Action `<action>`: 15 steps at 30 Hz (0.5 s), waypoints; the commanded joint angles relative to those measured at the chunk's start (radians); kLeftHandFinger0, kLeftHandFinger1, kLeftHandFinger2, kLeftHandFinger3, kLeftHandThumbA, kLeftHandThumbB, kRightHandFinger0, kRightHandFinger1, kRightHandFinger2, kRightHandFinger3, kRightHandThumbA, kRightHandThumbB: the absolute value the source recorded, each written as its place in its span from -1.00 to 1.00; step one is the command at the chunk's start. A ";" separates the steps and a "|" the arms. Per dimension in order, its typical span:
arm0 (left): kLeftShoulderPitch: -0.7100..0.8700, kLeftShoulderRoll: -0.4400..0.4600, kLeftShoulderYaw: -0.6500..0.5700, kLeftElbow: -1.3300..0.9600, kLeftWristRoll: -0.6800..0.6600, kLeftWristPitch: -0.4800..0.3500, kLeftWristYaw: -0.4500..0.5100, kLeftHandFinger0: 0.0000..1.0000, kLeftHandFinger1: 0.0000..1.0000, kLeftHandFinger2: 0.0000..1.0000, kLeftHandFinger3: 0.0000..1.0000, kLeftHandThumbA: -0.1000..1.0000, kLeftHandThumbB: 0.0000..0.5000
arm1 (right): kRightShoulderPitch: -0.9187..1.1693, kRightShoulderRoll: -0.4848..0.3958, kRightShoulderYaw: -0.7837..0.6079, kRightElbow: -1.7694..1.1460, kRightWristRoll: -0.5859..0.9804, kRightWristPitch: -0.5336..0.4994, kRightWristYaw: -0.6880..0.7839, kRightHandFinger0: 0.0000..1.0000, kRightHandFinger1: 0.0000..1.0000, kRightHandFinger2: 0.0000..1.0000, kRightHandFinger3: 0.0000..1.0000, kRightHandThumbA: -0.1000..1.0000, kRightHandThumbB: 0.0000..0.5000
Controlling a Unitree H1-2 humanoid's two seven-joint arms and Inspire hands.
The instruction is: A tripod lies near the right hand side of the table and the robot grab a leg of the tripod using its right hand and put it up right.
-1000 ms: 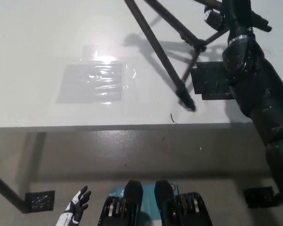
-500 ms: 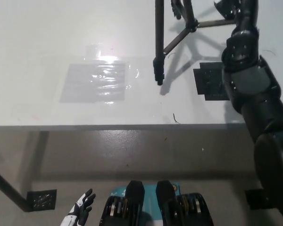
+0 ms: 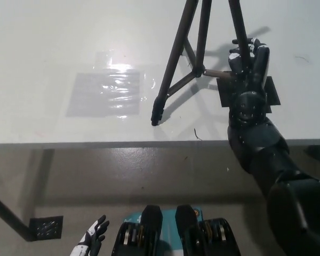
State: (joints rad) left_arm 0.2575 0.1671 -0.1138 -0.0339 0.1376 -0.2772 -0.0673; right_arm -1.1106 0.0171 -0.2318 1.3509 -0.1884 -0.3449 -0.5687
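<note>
Judging from my feed, the tripod (image 3: 194, 64) stands nearly upright on the tabletop (image 3: 53, 42), my right hand (image 3: 248, 64) clasping one leg, left hand (image 3: 90, 242) idle and spread low, leaving only release.

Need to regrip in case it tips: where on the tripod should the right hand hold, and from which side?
Judging from this view, take the tripod by its rightmost leg, where the right hand already wraps it, coming from the table's near edge. That leg is a slim bare tube nearest the arm; the cross braces crowd the other legs. The left hand rests below the table.
</note>
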 commanded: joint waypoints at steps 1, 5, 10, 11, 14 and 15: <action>0.004 0.006 -0.003 -0.021 0.009 -0.043 -0.005 1.00 1.00 1.00 1.00 1.00 0.14 | 0.019 0.041 -0.018 0.026 0.087 -0.059 0.003 -1.00 -0.92 -0.14 -0.05 -1.00 -0.72; 0.000 0.011 -0.002 -0.021 0.015 -0.047 -0.007 1.00 1.00 1.00 1.00 1.00 0.11 | 0.038 0.043 -0.021 0.031 0.109 -0.055 0.074 -0.94 -0.54 0.22 0.19 -0.59 -0.48; -0.001 0.004 -0.006 -0.018 0.019 -0.036 -0.006 1.00 1.00 1.00 1.00 1.00 0.18 | 0.054 0.010 0.008 0.012 0.148 -0.071 0.439 1.00 1.00 1.00 1.00 0.39 0.83; -0.001 0.005 -0.006 -0.020 0.020 -0.032 -0.007 1.00 1.00 1.00 1.00 1.00 0.18 | 0.053 0.003 0.022 0.008 0.139 -0.073 0.468 1.00 1.00 1.00 1.00 0.50 0.97; 0.015 0.006 -0.003 -0.025 0.010 -0.028 -0.009 1.00 1.00 1.00 1.00 1.00 0.19 | 0.051 -0.007 0.062 -0.003 0.104 -0.061 0.495 1.00 1.00 1.00 1.00 0.63 1.00; 0.014 0.006 -0.003 -0.024 0.024 -0.030 -0.003 1.00 1.00 1.00 1.00 1.00 0.16 | 0.048 -0.011 0.071 -0.012 0.098 -0.057 0.501 1.00 1.00 1.00 1.00 0.66 1.00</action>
State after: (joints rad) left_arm 0.2566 0.1667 -0.1138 -0.0326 0.1425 -0.2770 -0.0689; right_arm -1.0691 0.0032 -0.2184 1.3442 -0.1384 -0.4137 -0.4118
